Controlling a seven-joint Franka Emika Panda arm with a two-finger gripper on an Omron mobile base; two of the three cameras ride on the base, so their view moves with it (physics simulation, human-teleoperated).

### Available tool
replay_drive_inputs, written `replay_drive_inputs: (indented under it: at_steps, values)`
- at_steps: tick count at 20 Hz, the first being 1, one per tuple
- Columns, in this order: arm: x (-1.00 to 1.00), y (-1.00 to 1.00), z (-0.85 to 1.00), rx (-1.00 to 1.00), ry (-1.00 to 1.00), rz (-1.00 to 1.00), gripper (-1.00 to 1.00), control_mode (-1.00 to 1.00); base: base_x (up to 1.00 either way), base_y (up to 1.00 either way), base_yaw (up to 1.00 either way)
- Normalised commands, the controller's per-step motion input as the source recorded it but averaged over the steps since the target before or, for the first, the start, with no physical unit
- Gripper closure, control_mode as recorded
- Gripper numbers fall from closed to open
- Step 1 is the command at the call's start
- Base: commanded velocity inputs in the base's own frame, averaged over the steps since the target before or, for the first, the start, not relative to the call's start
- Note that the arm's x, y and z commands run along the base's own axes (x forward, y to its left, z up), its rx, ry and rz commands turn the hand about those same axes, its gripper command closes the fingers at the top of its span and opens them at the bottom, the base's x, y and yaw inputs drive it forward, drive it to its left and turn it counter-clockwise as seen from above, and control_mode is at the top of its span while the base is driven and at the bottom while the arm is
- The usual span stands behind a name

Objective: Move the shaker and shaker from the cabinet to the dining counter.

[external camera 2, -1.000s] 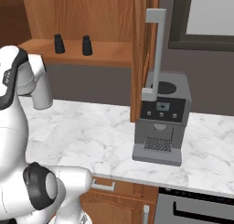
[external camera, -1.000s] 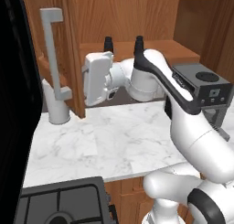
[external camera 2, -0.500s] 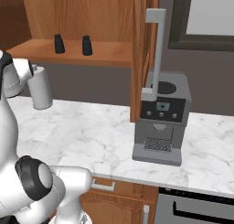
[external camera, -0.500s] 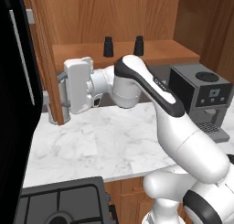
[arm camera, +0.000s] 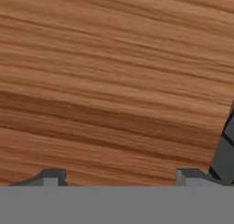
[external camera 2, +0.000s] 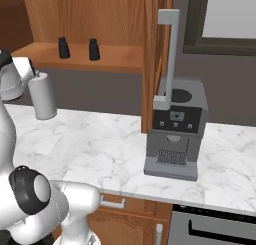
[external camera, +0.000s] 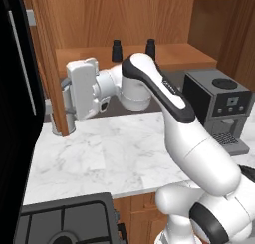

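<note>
Standing on the cabinet (external camera: 124, 26) shelf at twelve o'clock, both shakers (external camera: 117, 51) remain untouched, so everything is left; the gripper (arm camera: 119, 178), fingers spread and empty, faces the open door at nine o'clock

The brown wall cabinet (external camera: 124, 19) is warm, streaky-grained wood with a soft sheen, the white-grey worktop (external camera: 109, 153) looks like smooth veined marble, and both small black shakers (external camera 2: 64, 47) seem matt plastic.

Two black shakers (external camera: 117, 51) (external camera: 150, 48) stand on the open cabinet (external camera: 164, 56) shelf, above the arm's elbow.
</note>
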Motion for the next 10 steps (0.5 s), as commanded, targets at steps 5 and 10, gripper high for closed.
replay_drive_inputs:
  at_steps: [5,10]
  values:
    - [0.01,0.16,-0.02,-0.09,0.03,-0.01,-1.00,-1.00,0.00,0.00,0.00]
    - [-0.06,-0.39,0.00,-0.14,-0.04,-0.14,-1.00,-1.00,0.00,0.00,0.00]
